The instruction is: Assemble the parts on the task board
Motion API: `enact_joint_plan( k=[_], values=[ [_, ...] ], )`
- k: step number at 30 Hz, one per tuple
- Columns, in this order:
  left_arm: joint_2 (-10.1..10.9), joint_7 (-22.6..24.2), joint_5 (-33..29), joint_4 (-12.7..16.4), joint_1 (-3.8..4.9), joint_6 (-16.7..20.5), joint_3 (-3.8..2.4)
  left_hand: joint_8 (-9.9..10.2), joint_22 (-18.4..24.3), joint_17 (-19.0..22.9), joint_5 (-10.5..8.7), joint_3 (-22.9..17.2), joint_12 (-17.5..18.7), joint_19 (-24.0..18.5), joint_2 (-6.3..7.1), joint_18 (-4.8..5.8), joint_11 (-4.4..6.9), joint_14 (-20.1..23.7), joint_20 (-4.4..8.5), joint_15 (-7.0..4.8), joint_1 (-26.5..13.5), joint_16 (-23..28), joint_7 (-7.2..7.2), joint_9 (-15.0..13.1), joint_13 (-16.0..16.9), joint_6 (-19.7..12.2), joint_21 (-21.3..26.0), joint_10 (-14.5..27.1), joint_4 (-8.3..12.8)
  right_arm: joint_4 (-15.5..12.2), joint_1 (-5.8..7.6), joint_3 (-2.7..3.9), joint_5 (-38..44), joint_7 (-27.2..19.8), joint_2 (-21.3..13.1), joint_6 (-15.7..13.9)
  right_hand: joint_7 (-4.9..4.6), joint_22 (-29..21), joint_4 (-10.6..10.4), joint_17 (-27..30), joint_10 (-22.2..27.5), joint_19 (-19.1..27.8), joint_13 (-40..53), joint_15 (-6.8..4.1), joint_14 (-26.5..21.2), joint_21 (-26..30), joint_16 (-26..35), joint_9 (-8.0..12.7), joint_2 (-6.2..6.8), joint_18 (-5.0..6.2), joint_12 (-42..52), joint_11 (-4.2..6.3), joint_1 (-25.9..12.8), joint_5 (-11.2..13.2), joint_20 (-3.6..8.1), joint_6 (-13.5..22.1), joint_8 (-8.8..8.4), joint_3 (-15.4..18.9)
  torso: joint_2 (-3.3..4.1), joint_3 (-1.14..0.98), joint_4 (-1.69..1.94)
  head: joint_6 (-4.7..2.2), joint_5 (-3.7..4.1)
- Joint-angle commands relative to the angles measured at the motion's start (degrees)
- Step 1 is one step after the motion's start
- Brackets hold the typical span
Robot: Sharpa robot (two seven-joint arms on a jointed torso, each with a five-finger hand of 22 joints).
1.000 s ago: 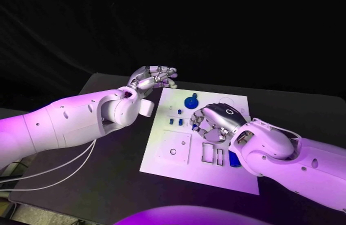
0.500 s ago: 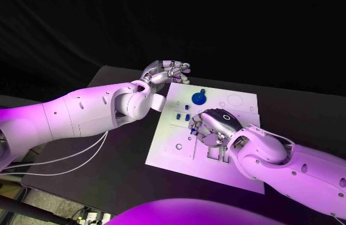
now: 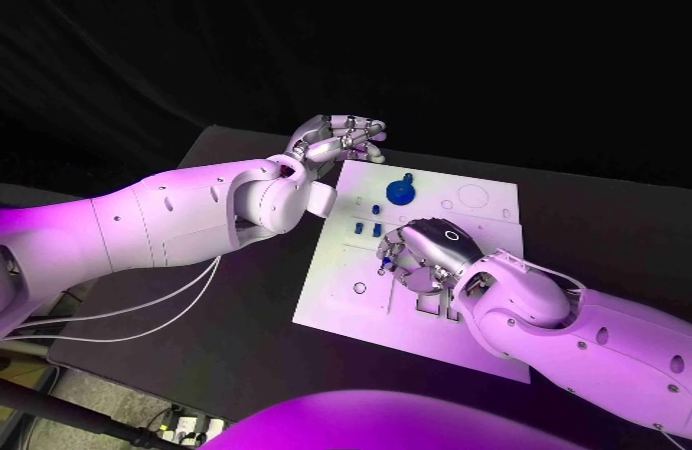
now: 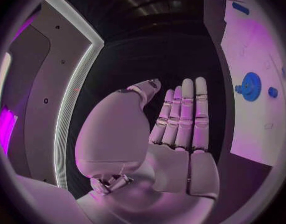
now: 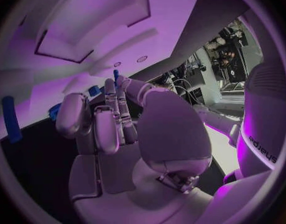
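Right hand: your right hand [image 3: 428,248] hovers above the middle of the white board [image 3: 335,292], palm down, its fingers curled toward the surface. In the right wrist view a thin blue peg [image 5: 116,75] stands at the tips of those fingers [image 5: 112,95]; whether it is pinched or only touched, you cannot tell.
Small blue pieces by the right hand: in the head view a small blue piece [image 3: 387,262] shows just at the fingertips, and two short blue blocks [image 3: 368,229] sit in the board beside the hand, on the side toward your left arm.
Blue bar: in the right wrist view a long blue bar [image 5: 11,119] lies flat on the board, apart from the fingers.
Blue gear: the round blue gear [image 3: 400,192] rests near the board's far edge, between your two hands and touching neither; the left wrist view shows it [image 4: 250,86] with a small blue block [image 4: 272,92] just beside it.
Left hand: your left hand [image 3: 340,138] is raised off the far left corner of the board, over the black table [image 3: 216,310]. In the left wrist view its fingers [image 4: 183,112] are straight and side by side, the thumb apart, the palm bare: released, grasping nothing.
Board: it lies flat on the table, with rectangular cut-outs [image 3: 434,302] near your right wrist.
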State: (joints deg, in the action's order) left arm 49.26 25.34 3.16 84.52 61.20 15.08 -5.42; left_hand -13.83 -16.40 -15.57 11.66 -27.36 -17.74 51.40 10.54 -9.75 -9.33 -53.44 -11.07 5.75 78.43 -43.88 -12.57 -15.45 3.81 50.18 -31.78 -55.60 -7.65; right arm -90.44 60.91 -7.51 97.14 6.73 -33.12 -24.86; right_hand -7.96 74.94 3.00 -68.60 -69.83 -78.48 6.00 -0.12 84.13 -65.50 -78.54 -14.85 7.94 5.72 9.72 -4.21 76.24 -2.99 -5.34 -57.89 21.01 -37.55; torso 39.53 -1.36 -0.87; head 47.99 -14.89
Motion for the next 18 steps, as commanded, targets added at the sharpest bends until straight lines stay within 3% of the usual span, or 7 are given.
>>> enact_joint_plan(
  k=[1,18],
  values=[
    [-0.1,0.4,0.0,0.0,0.02,-0.2,-0.02,0.1,0.1,0.1,0.17,0.1,0.1,0.0,0.03,-0.5,0.09,0.6,-0.22,0.02,0.6,0.2,-0.15,0.1,0.1,-0.3,0.2,0.4,0.4,0.1,-0.13,-0.04,0.8,-0.6,0.1,0.9,-0.21,0.3,0.4,0.1,0.0,0.2,0.1,-0.41,1.5,0.4,-0.2,-0.1,-0.8,-0.36,0.1,0.2,0.0,-0.1,-0.01,-0.2,0.22,-0.1,0.02,0.06,0.12,0.08,0.08],
    [-0.1,0.2,0.0,0.0,0.02,-0.4,-0.02,0.1,0.1,0.1,0.13,0.1,0.1,-0.1,0.0,-0.48,0.05,0.7,-0.26,0.06,0.5,0.2,-0.18,0.1,0.1,-0.3,0.4,0.5,0.3,0.7,-0.5,-0.2,0.9,-0.8,0.6,2.0,-0.23,0.4,0.4,0.0,0.0,0.1,0.1,-0.39,1.5,0.3,-0.3,-0.1,-0.84,-0.38,0.1,0.18,-0.1,-0.1,-0.02,-0.2,0.2,-0.1,0.01,0.12,0.14,0.38,-0.08]
  ],
)
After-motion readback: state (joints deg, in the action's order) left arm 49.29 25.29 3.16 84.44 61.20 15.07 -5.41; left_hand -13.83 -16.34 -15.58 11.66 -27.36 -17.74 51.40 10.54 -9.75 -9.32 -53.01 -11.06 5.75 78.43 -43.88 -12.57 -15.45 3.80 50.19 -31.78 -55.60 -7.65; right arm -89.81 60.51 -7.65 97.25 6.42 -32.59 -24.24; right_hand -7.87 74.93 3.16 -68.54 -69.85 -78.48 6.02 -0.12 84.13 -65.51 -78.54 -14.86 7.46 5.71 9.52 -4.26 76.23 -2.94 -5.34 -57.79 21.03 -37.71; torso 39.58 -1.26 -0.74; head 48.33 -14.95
